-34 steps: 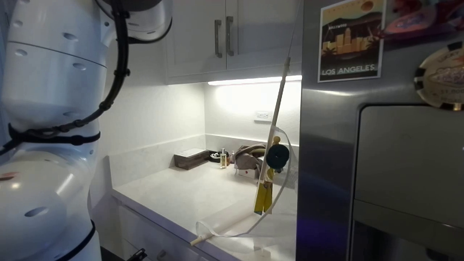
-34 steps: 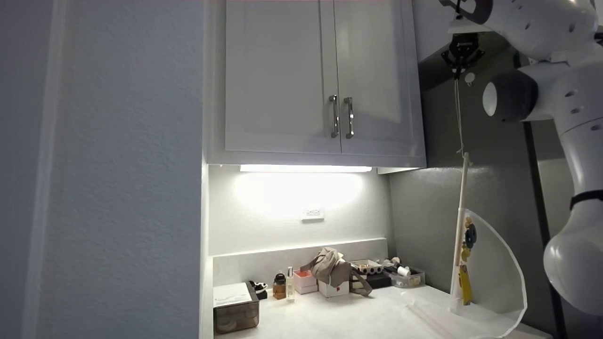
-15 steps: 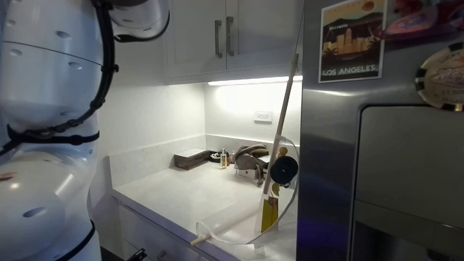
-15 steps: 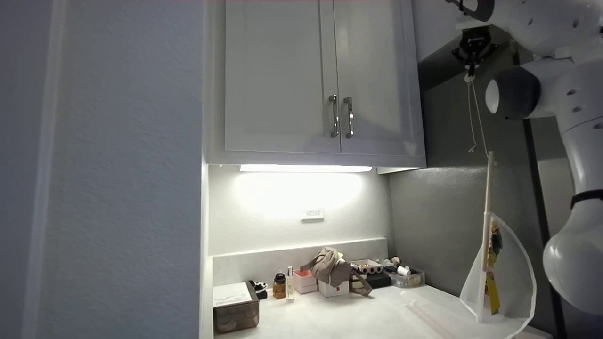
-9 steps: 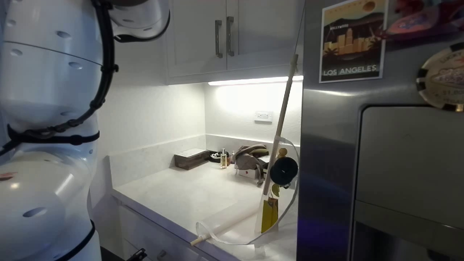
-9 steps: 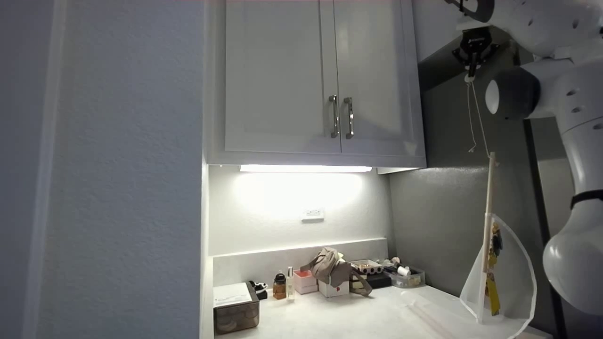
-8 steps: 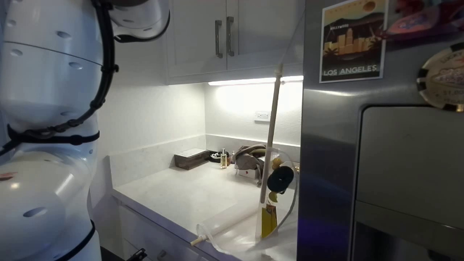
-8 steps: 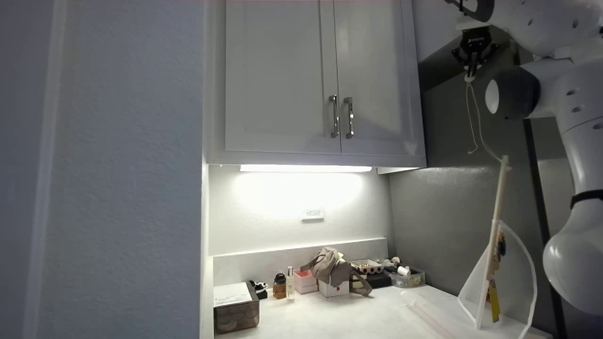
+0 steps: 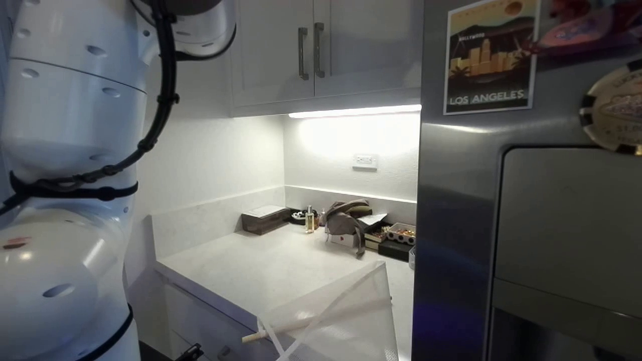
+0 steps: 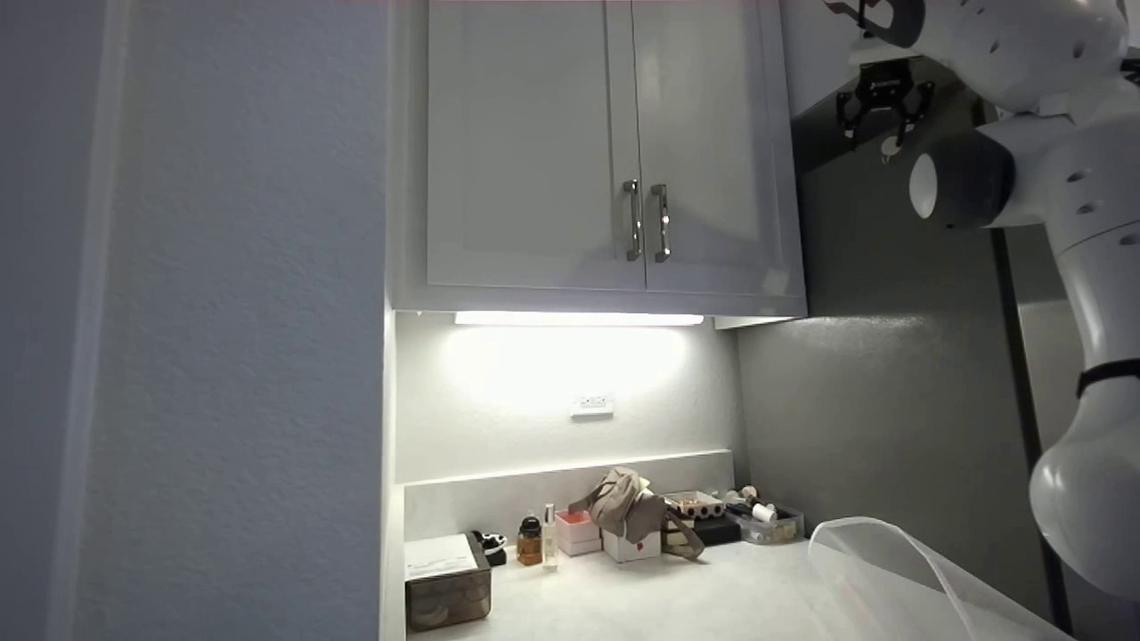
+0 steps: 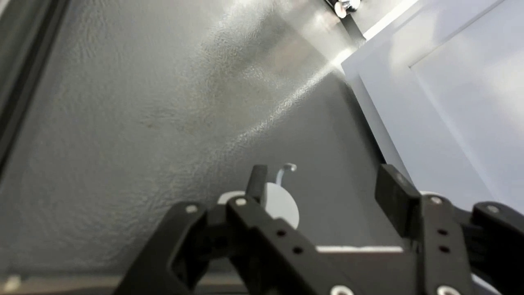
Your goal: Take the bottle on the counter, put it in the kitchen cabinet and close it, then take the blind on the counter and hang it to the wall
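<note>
With the empty claw (image 10: pixel 876 140) gaping upper right, the blind (image 9: pixel 353 326), lower right, could slide off the counter (image 9: pixel 281 263) because its rod (image 9: pixel 254 337) overhangs.

Counter (image 9: pixel 251 271) looks smooth, glossy. Fridge (image 9: pixel 459 200): glossy metal, side (image 10: pixel 891 401) finely pebbled. 2 handles (image 10: pixel 636 223): polished metal. Blind (image 9: pixel 358 333): sheer mesh. Rod (image 9: pixel 254 337): wood-like.

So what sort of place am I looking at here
Probably a home kitchen: a white wall cabinet with bar handles hangs above a pale counter, next to what looks like a steel fridge.
</note>
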Motion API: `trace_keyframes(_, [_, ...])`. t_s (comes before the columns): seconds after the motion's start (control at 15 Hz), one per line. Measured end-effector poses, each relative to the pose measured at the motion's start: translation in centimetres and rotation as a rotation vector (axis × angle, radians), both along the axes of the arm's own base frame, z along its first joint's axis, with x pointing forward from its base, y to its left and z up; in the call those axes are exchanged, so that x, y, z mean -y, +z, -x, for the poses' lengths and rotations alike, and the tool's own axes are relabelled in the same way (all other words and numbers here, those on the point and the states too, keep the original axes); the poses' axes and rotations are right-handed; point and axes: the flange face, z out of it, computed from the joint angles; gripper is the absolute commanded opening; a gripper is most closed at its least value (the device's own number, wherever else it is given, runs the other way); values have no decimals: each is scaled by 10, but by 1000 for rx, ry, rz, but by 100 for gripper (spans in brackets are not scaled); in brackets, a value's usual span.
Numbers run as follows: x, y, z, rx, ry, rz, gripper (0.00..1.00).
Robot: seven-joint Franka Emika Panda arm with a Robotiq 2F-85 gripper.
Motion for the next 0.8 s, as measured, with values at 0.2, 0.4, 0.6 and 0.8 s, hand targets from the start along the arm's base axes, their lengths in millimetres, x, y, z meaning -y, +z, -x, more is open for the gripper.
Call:
trace_keyframes(0.2, [-2, -4, -9, -4, 9, -9, 100])
trace_keyframes(0.4, [-1, -6, -12, -3, 0, -17, 100])
trace_keyframes(0.6, [0, -7, -15, 10, -26, -37, 100])
trace_keyframes(0.8, [1, -13, -24, 23, -64, -73, 100])
